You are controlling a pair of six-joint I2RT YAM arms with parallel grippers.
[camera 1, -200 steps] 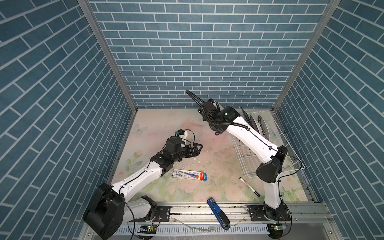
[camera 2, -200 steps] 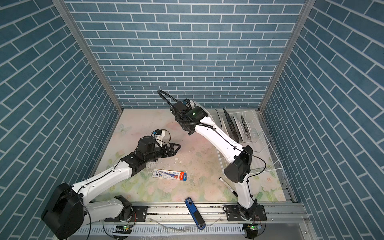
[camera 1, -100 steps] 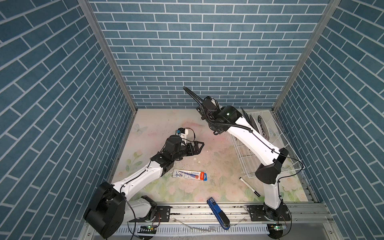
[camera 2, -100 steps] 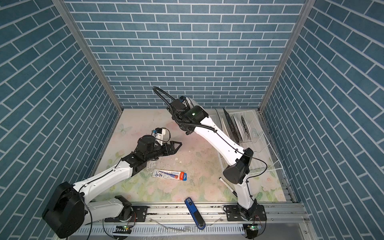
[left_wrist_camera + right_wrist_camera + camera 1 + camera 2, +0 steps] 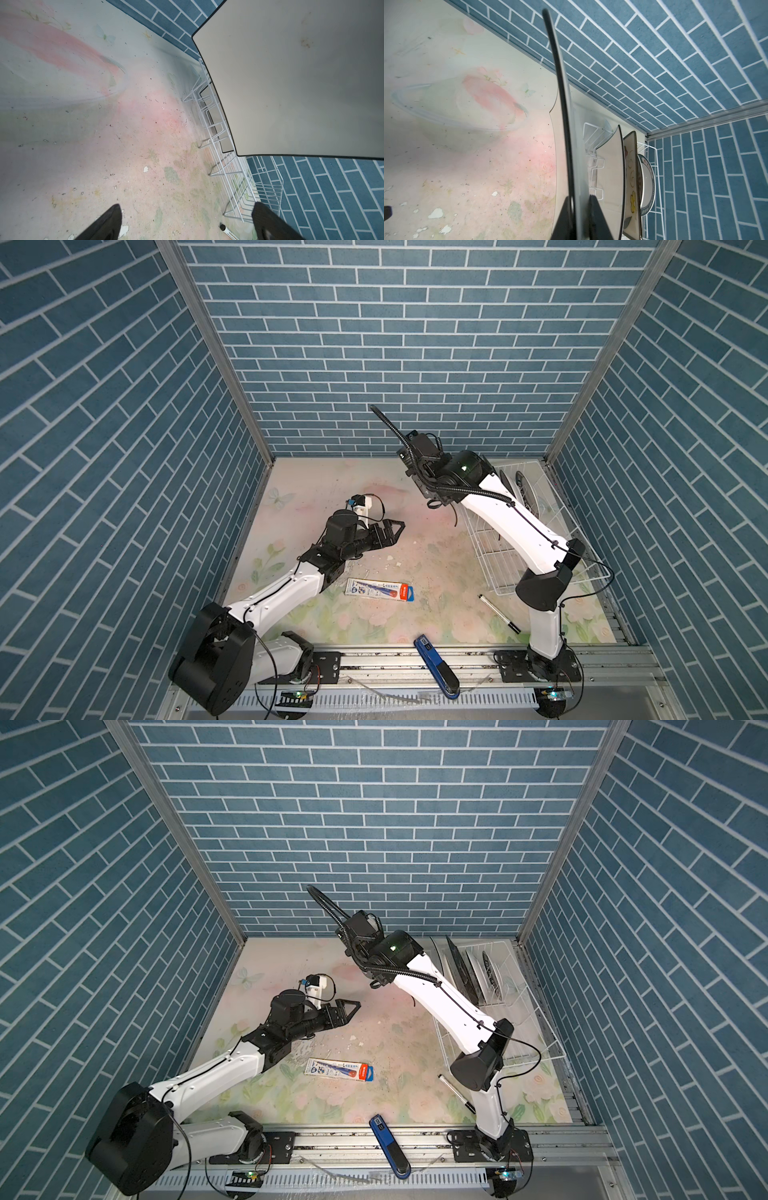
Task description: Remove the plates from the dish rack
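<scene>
Your right hand (image 5: 579, 209) is clenched on one edge of a square white plate (image 5: 563, 108). It holds the plate on edge in the air, clear of the dish rack (image 5: 528, 1023) and above the table (image 5: 332, 497). A plain square plate (image 5: 610, 166), a flowered plate (image 5: 631, 176) and a round plate (image 5: 648, 182) stand in the rack. Your left hand (image 5: 392, 529) is spread wide and empty, low over the table's middle, facing the lifted plate. This looks like a carry to a set-down or handover. The grip is on a thin rim, so move slowly, keep the plate from swinging, and bring it low before you let go.
</scene>
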